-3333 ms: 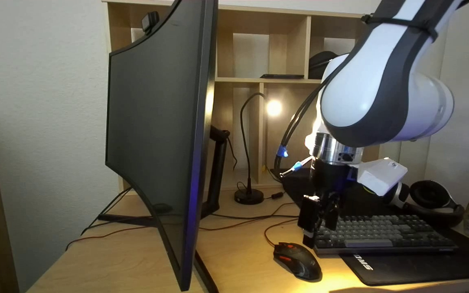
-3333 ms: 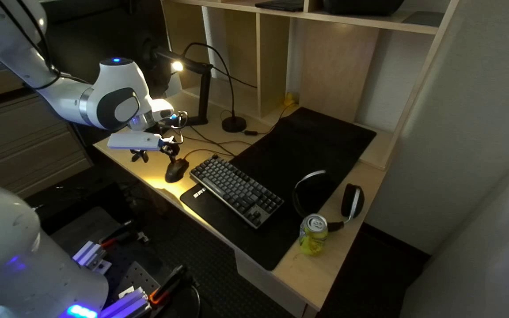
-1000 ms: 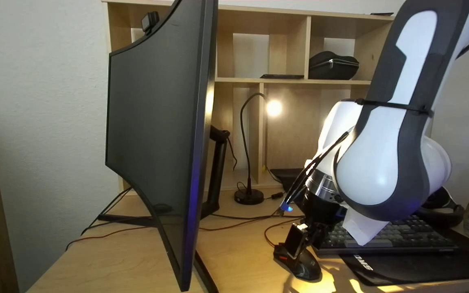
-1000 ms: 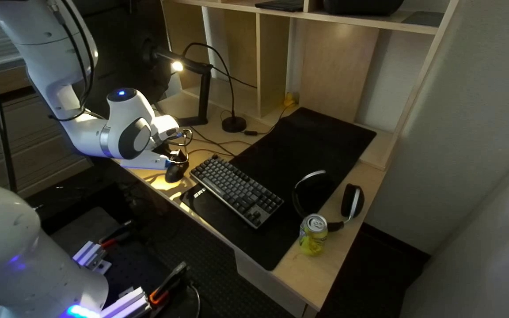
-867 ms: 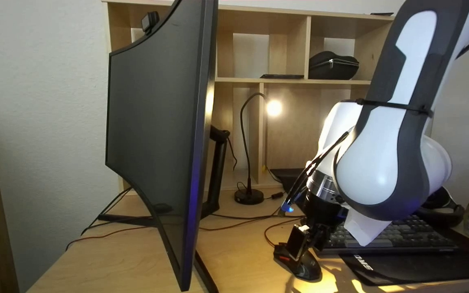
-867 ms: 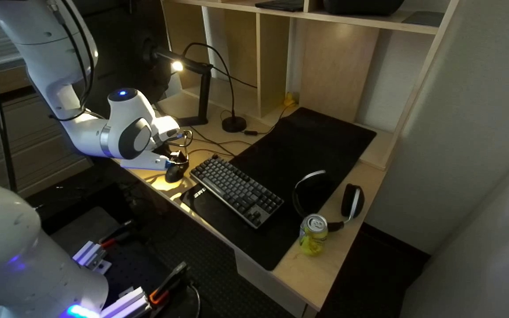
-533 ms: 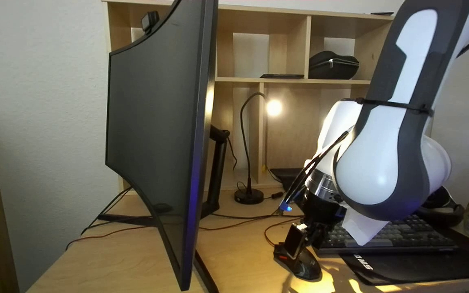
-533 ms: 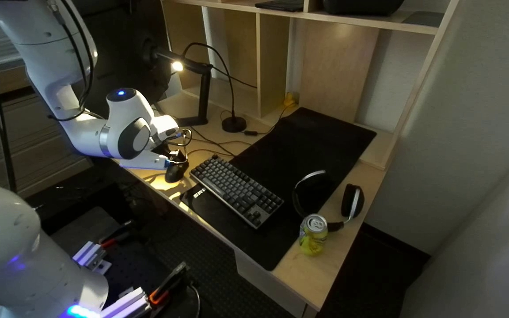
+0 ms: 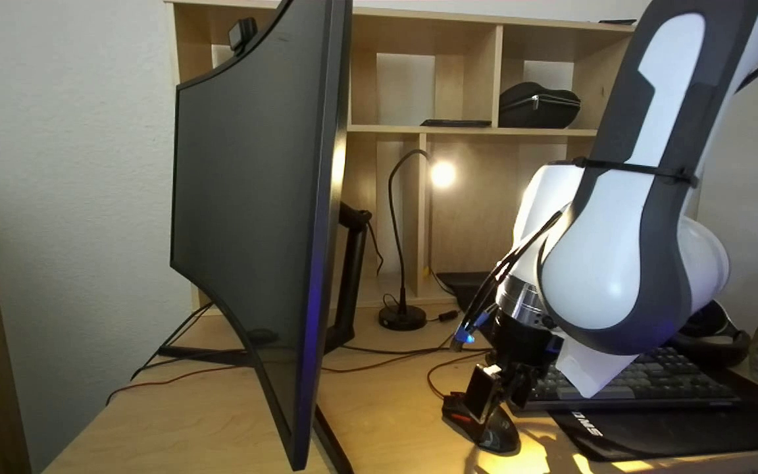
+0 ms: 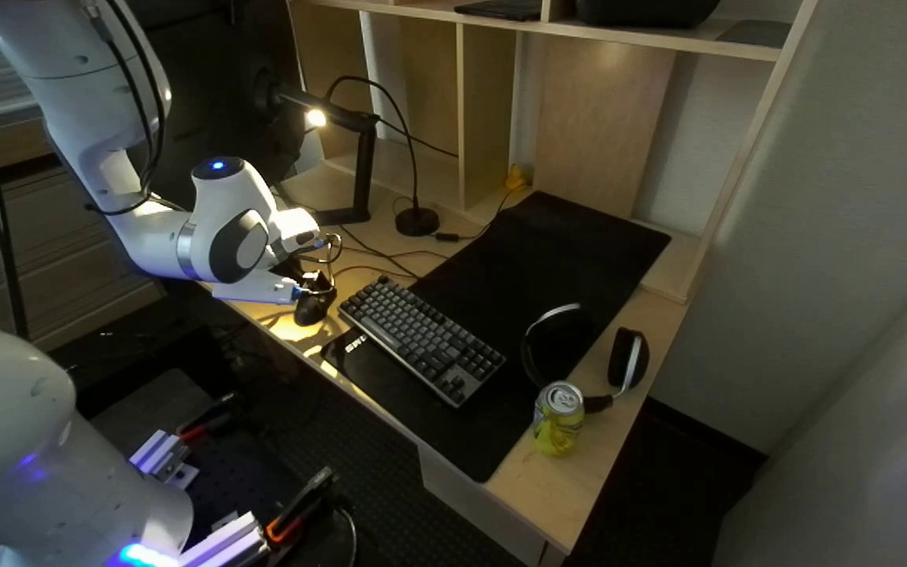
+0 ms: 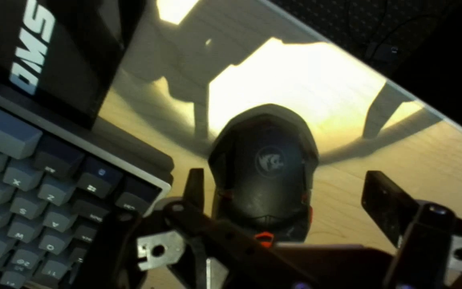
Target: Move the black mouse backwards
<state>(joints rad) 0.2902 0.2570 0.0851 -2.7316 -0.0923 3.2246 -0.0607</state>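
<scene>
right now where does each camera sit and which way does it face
In an exterior view: low angle across the desk, facing the shelf unit past the monitor; the arm hangs at the right.
In an exterior view: high up, facing down onto the desk; the robot's base and arm show at the left.
In the wrist view: at the arm's end, facing down at the black mouse; the open gripper straddles it.
Both exterior views share the arm, lamp and can; black mouse and keyboard show in all three.

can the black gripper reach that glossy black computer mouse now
Likely yes: in the wrist view, the open gripper spans the mouse, with pale wooden desk showing in the gap on each side.
</scene>
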